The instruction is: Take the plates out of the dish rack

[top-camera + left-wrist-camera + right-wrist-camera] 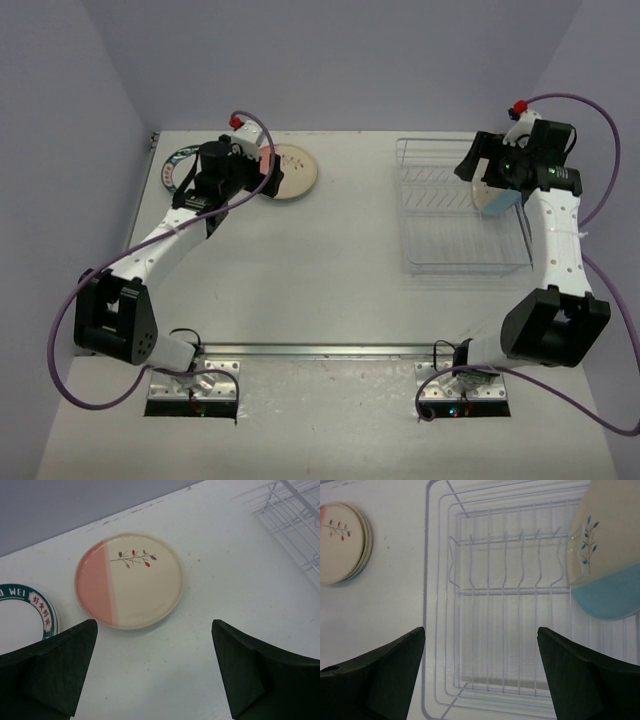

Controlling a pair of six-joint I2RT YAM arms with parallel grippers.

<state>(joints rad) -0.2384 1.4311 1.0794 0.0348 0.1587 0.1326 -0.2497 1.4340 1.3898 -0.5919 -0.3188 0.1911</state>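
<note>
Right gripper (480, 640): jaws apart, empty, hung above the dish rack (440, 605). Blue-and-cream plate (605, 555) stood on edge at its right side (the only one racked); its rim likely needed centring between the jaws before a straight lift. Left gripper (155, 630): spread, empty, over unloaded pink-and-cream plate (130, 580).

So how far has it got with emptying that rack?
Nearly finished, it looks. Done: a pink and cream plate and a green-rimmed plate lie on the table, outside the rack. In hand: nothing. The left gripper and right gripper are both open and empty. Left: one cream and blue plate leans in the rack, beside the right gripper.
</note>
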